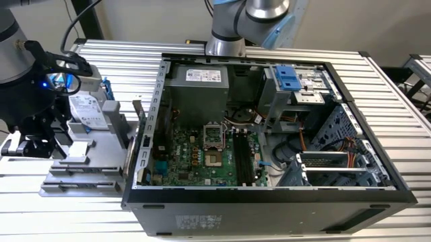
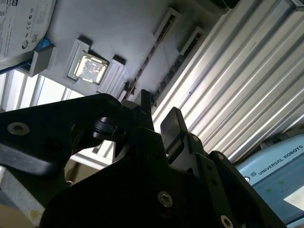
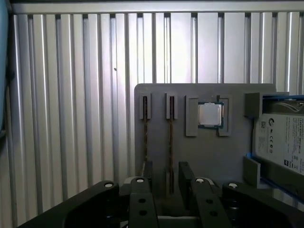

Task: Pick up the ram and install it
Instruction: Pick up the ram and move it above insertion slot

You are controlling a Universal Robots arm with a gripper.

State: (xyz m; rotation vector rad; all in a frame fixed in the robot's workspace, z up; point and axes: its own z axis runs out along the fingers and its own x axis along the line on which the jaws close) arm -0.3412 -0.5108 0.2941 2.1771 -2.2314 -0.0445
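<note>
Two ram sticks stand on edge in slots of a grey parts holder [image 3: 209, 152]. One ram [image 3: 171, 142] runs straight between my fingers; the other ram [image 3: 145, 137] lies just outside them. My gripper [image 3: 166, 176] is open, with one black finger [image 3: 148, 175] on each side of the nearer stick and a gap left at both sides. In the second wrist view the gripper [image 2: 159, 118] hangs over the same two ram strips [image 2: 151, 57]. In the exterior view the gripper [image 1: 30, 141] is at the holder [image 1: 81, 166], on that view's left, beside the open computer case [image 1: 269, 196].
On the holder, a bare processor chip [image 3: 210, 115] and a silver-labelled hard drive [image 3: 282, 142] in a blue frame sit beside the ram. Inside the case, long black slots [image 1: 246, 156] lie on the green motherboard [image 1: 189, 156]. Ribbed metal tabletop [image 3: 71, 118] surrounds everything.
</note>
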